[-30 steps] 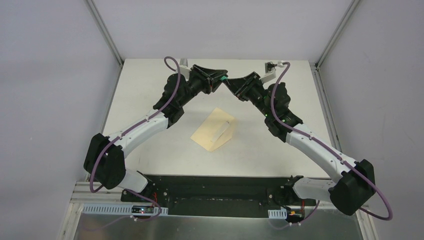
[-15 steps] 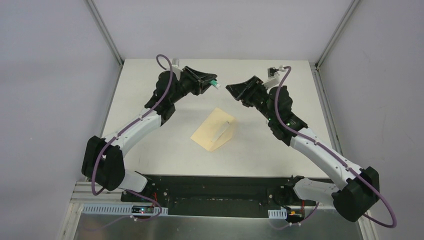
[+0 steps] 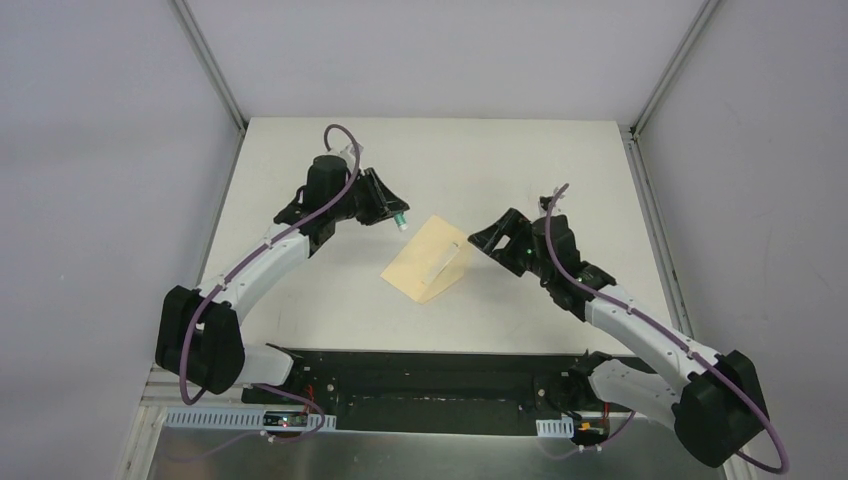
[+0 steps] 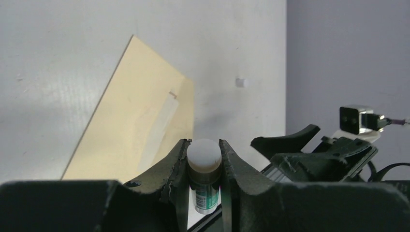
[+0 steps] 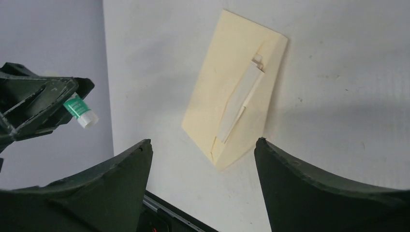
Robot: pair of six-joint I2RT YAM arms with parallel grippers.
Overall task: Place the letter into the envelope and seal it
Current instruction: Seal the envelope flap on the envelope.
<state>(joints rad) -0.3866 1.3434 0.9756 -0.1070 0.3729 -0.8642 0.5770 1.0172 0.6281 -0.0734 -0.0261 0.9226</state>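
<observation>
White matte table (image 3: 300, 290), grey walls around. Flat yellow-tan manila envelope (image 5: 227, 67) at table centre, between arms; pointed flap partly folded, pale strip along it; contents hidden. Right gripper (image 5: 203, 145) spread wide, empty, near envelope. Left gripper (image 4: 204, 150) pinching small white-green tube (image 5: 82, 112), white end outward.

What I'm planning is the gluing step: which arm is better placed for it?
Left. The left pincer is shut on the glue stick, whose tip points toward the envelope. The right pincer is open and empty beside the envelope, probably better for steadying it.
</observation>
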